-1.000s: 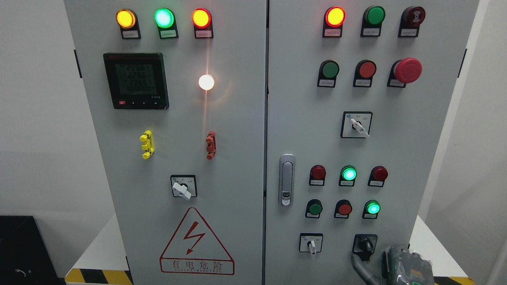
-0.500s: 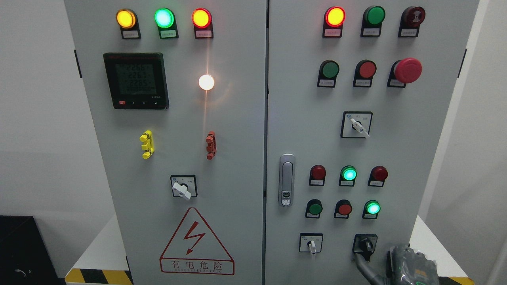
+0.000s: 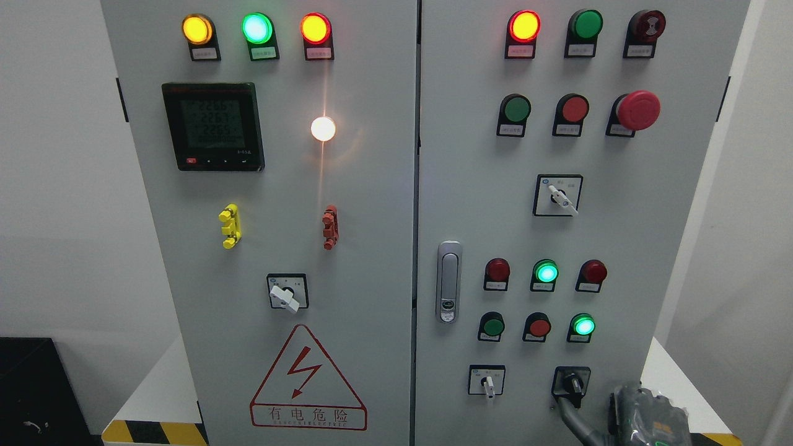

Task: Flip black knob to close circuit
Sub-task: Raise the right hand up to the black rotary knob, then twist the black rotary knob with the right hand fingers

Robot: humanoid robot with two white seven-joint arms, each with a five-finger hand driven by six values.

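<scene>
I see the tall grey metal electrical cabinet (image 3: 372, 186) filling my head view, its two doors standing shut. The small black rotary knob (image 3: 573, 383) sits on its square black plate at the lower right of the right-hand door, just right of a white-handled selector switch (image 3: 487, 382). Its handle points down and slightly to the right. My right hand (image 3: 644, 418), grey and partly cut off by the bottom edge, is low at the lower right. One dark grey finger (image 3: 573, 416) reaches up from it, with its tip just under the knob, and I cannot tell whether it touches. The other fingers are out of frame, so I cannot tell whether the hand is open or closed. Above the knob, two round green indicator lamps (image 3: 583, 324) glow. A silver door latch (image 3: 448, 282) lies left of them.
</scene>
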